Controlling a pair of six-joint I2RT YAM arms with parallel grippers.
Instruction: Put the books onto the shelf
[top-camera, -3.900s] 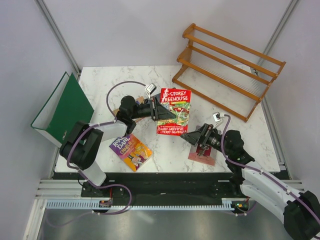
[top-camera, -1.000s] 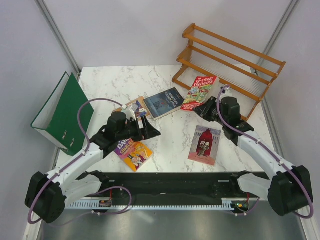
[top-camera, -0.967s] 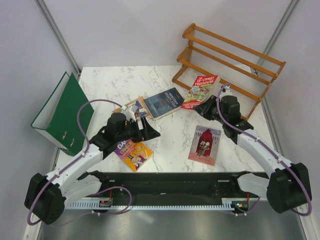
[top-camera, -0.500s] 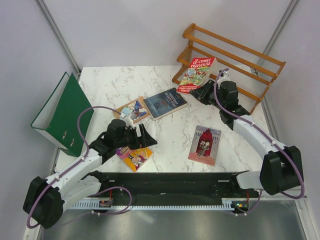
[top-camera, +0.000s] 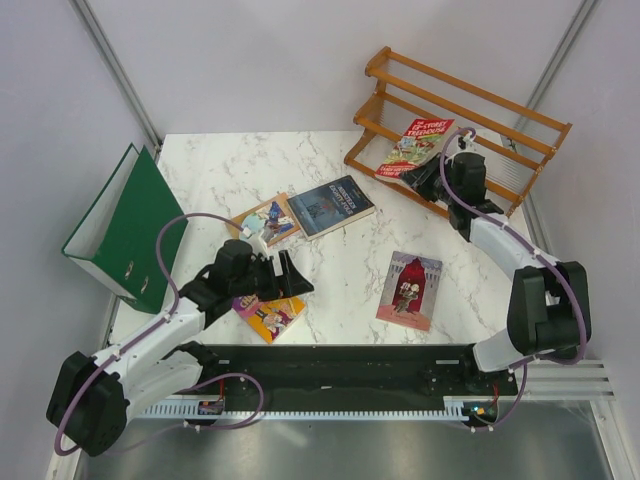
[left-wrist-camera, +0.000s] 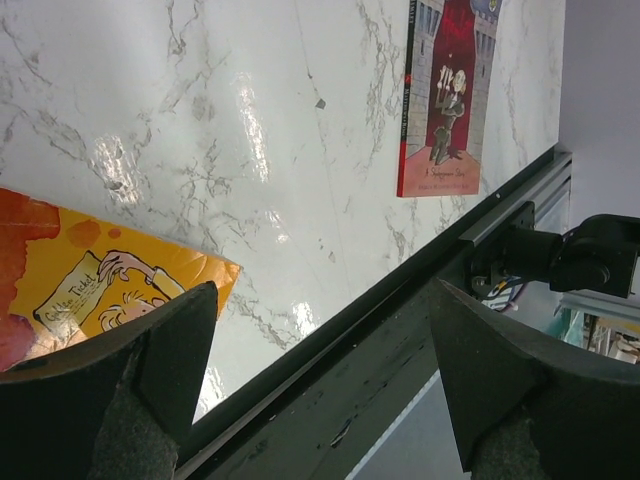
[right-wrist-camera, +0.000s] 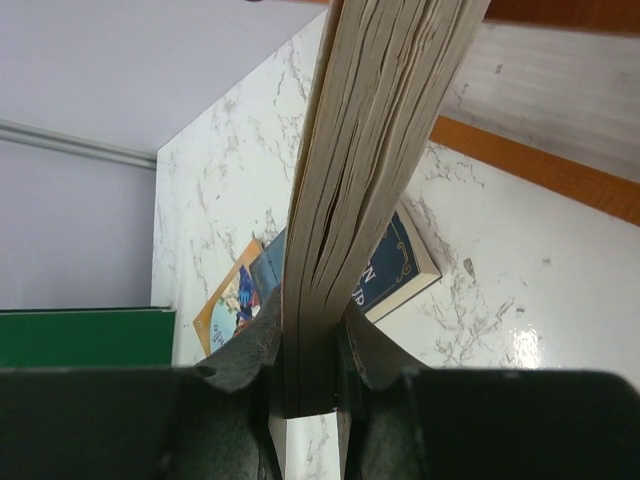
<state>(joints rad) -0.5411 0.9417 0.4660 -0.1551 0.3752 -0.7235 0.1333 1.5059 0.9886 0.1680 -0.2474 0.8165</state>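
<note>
Right wrist view shows right pincer (right-wrist-camera: 310, 388) pinching the red book (right-wrist-camera: 375, 130) by its pages, overhead its cover at the shelf (top-camera: 470, 93); left pincer (left-wrist-camera: 322, 372) spread.

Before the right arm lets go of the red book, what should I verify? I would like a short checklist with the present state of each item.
1. Right gripper clamped on the red book: ok.
2. Red book brought to the shelf: ok, it is tilted over it.
3. Book already resting on the shelf: cannot tell.
4. Left gripper open and empty: ok, above the purple-and-yellow book.
5. Grippers well apart: ok.
</note>
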